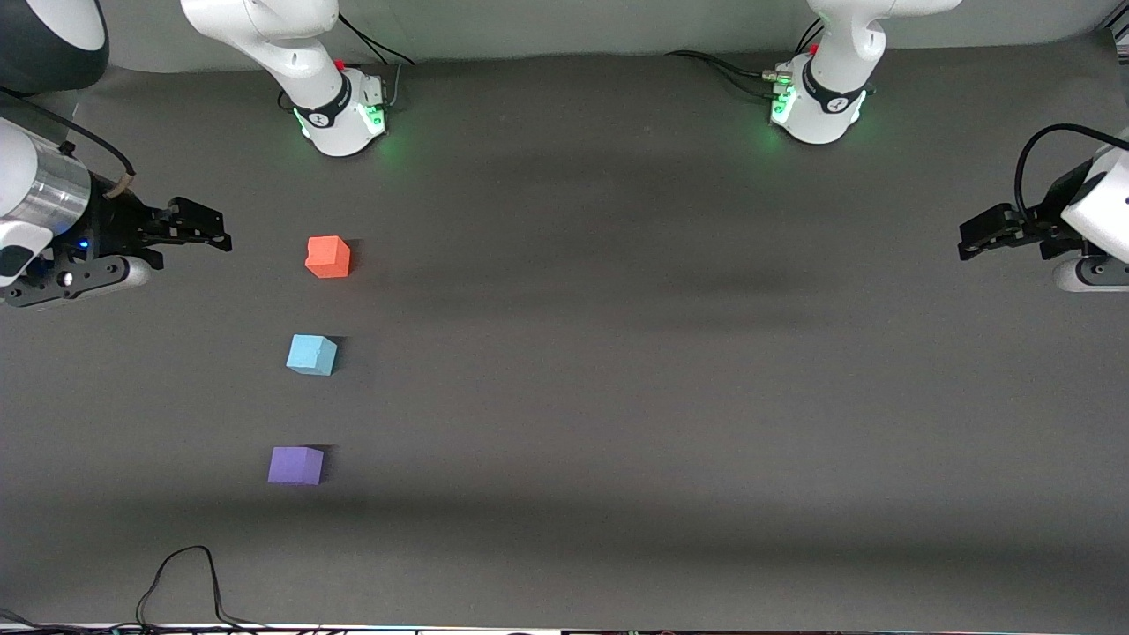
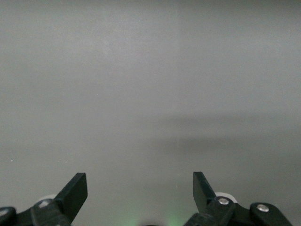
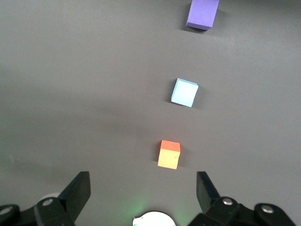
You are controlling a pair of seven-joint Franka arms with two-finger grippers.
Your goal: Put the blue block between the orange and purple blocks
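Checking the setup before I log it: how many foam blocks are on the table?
3, in a line toward the right arm's end. The orange block lies farthest from the front camera, the blue block between, the purple block nearest. None touch; nothing seems hidden.

The left hand (image 2: 140, 190) hangs over a bare stretch of the matte dark grey table (image 2: 150, 84), its two black wedge-shaped fingers (image 2: 75, 188) spread wide apart with nothing between them. A soft darker band of shadow crosses the table toward three o'clock, and a faint green glow shows at six o'clock.
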